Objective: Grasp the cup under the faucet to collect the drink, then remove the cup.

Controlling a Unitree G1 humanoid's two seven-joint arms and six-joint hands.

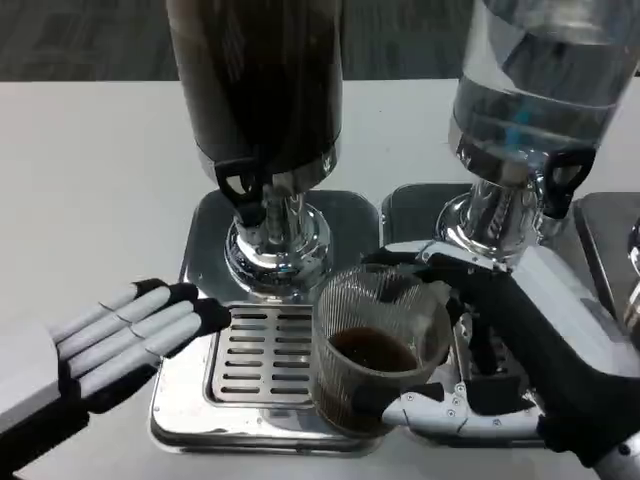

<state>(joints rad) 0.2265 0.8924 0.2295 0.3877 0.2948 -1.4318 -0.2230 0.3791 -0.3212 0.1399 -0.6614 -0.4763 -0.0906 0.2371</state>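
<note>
Here the right hand (480,340) grips a clear ribbed plastic cup (375,345), its black-and-white fingers wrapped around the cup's right side and base. The cup stands upright over the right edge of the slotted drip tray (262,355), near the front right corner of the steel base (200,400) that carries the dark drink dispenser (258,80). A shallow layer of dark brown drink (372,350) sits in the bottom of the cup. The cup is to the right of and in front of the dispenser's black-handled faucet (245,190), not straight beneath it. Whether the cup's bottom touches the tray or is lifted just off it cannot be told.

The left hand (120,335) lies flat with its fingers stretched out side by side, holding nothing. Its dark fingertips (205,315) reach the left edge of the drip tray, and its black-and-white forearm runs off toward the front left corner of the white table (90,180).

The dark dispenser rises on a polished chrome pedestal (275,250) at the back of its steel base. To its right, toward the right edge of the table, stands a second dispenser with a clear tank of water (535,80), its own black tap handle (560,180) and chrome stand (490,225) just behind the right hand. The rim of a further steel base (610,240) shows at the far right edge.
</note>
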